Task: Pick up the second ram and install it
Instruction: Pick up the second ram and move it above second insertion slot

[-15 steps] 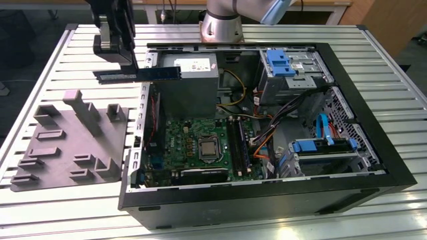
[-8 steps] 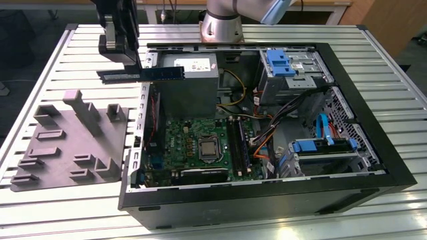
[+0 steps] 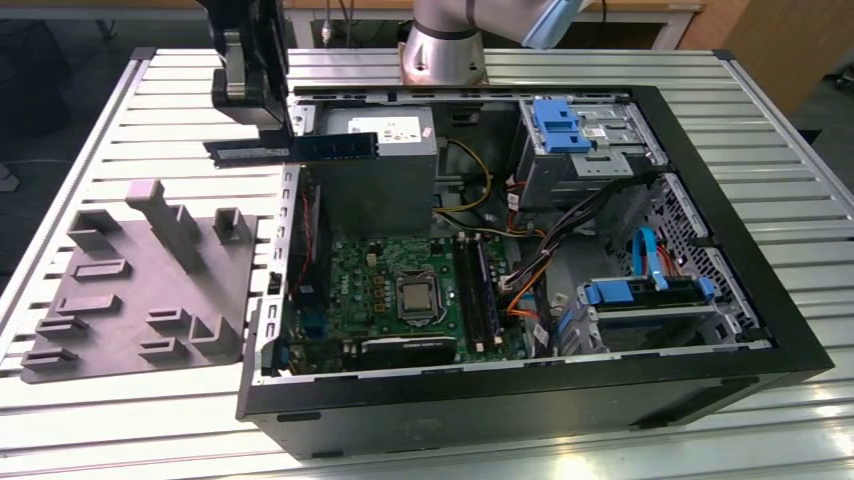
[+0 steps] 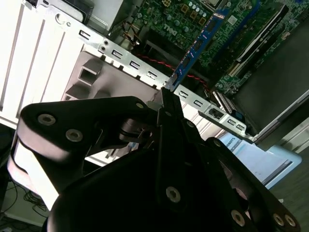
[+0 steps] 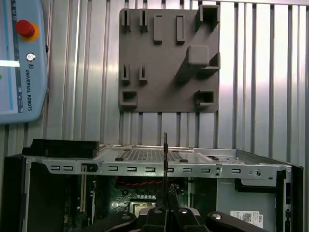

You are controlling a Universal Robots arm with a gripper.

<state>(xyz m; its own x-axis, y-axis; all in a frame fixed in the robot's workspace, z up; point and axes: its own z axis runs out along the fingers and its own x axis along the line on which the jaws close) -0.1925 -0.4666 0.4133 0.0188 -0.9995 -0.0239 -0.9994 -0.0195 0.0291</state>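
Observation:
The second ram (image 3: 314, 148), a thin dark blue-green board, hangs level above the open computer case's wall on the exterior view's left, beside the power supply. My black gripper (image 3: 271, 133) is shut on it near its middle from above. In the second wrist view the ram (image 4: 199, 44) sticks out from the gripper (image 4: 166, 93) over the green motherboard (image 4: 193, 14). In the first wrist view the ram (image 5: 165, 159) shows edge-on as a thin line rising from the gripper (image 5: 165, 209). The motherboard (image 3: 380, 290) lies low in the case, with its long black slots (image 3: 474, 290) toward the exterior view's right.
A grey moulded holder tray (image 3: 134, 290) (image 5: 169, 58) lies on the slatted table beside the case. The grey power supply (image 3: 380, 165), bundled cables (image 3: 534, 250) and blue drive brackets (image 3: 561, 125) fill the case (image 3: 534, 385). A teach pendant (image 5: 21, 58) lies on the table.

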